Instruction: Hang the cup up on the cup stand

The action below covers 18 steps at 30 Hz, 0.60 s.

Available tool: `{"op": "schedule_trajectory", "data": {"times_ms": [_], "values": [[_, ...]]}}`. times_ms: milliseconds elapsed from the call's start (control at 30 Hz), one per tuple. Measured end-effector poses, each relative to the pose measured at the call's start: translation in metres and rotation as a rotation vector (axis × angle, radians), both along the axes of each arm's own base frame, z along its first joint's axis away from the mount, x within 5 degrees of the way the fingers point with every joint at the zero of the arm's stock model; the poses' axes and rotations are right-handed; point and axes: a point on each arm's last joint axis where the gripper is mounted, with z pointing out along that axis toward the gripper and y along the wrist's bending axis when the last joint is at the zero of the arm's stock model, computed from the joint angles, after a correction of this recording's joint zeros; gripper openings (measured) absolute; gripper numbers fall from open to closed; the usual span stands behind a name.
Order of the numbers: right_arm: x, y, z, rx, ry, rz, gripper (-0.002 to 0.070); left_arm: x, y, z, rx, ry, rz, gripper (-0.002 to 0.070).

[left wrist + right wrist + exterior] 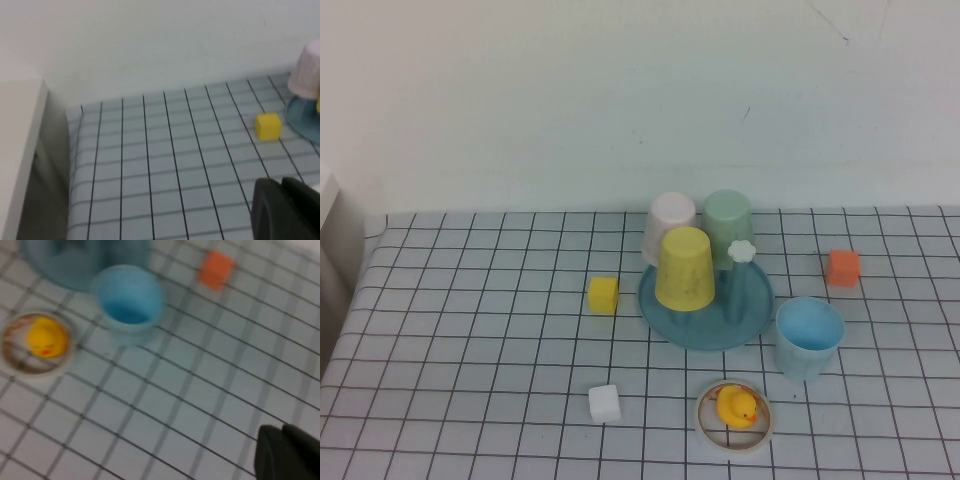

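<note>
Cup (809,338) position: upright on the checked table (470,340), mouth up, long axis vertical, standing just beside the cup stand (705,305) on the robot's right, apart from its rim as far as can be judged. One peg with a white flower tip (742,251) stands free on the cup's side of the stand; the yellow cup (685,267), pale green cup (728,225) and pink cup (668,226) occupy the others.

Right gripper (287,452): fingers together, holding nothing, out of the high view. Its wrist camera looks onto the cup's open mouth (130,297), so the cup lies ahead of and below it, well apart. This arm is judged the nearer.

Left gripper (285,207): fingers together, empty, out of the high view, well short of the yellow block (268,126), with the stand between it and the cup.

Nearby: orange block (843,267), duck in ring (736,408).
</note>
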Motion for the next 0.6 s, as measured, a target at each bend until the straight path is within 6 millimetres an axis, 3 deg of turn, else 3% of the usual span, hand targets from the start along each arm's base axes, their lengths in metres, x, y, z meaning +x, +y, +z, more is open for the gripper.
{"op": "schedule_trajectory", "data": {"times_ms": [200,467,600], "values": [[0.059,0.045,-0.015,0.055,0.090,0.251,0.0036,0.000,-0.001,-0.007,-0.016,0.077,-0.007,-0.0001],[0.135,0.069,-0.064,0.045,0.211,0.285,0.0384,0.000,-0.002,-0.008,-0.038,0.091,-0.010,-0.0001],[0.169,0.075,-0.099,0.068,0.257,0.240,0.0433,0.000,-0.002,-0.008,-0.040,0.091,-0.011,-0.0001]]}}
